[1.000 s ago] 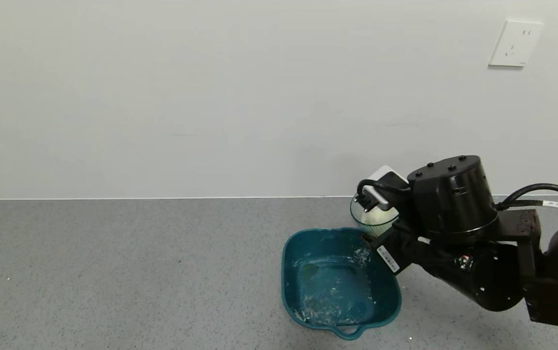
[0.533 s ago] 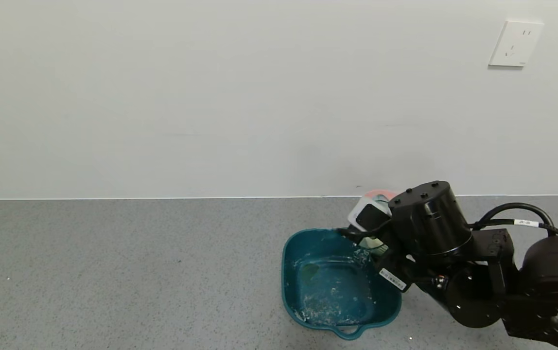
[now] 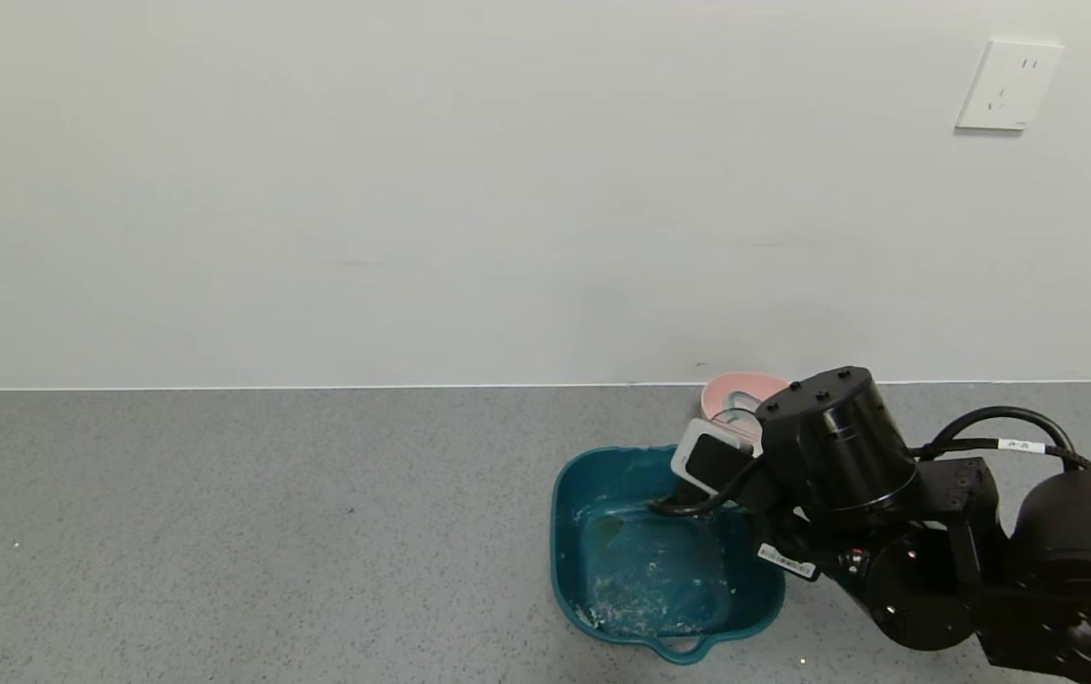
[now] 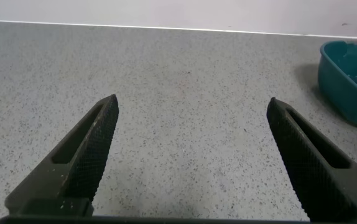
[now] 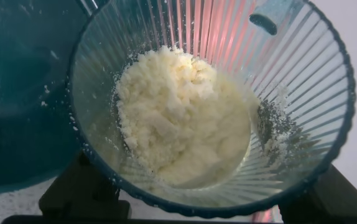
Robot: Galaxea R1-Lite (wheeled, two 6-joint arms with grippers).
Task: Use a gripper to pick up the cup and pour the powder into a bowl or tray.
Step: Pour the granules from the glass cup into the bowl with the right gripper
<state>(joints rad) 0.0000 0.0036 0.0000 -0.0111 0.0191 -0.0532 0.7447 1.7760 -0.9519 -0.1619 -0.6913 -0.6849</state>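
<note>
Grey speckled counter (image 3: 270, 532) against a plain white wall with one socket (image 3: 1008, 85). Tray (image 3: 572, 570): dark teal, squarish, powder-smeared, at the near right of the counter; a pink bowl (image 3: 736, 391) sits just beyond its far right corner. Right gripper (image 5: 185, 208): over the tray's right side, fingers closed around the cup's lower wall, cup gripped and tipped toward the tray. Cup (image 5: 303, 93): pale ribbed translucent plastic; in the head view it is mostly hidden behind the wrist. Powder (image 5: 178, 124): cream, clumped, heaped against the lower wall of the cup, none seen crossing the rim yet. Handling, by judgement: cup light, thin-walled, likely to flex or slip if squeezed hard; best held low on the ribs, which give purchase. Powder looks cohesive and may release in lumps. Left gripper (image 4: 191, 155): idle, over bare counter well left of the tray, fingers spread wide, holding nothing.
</note>
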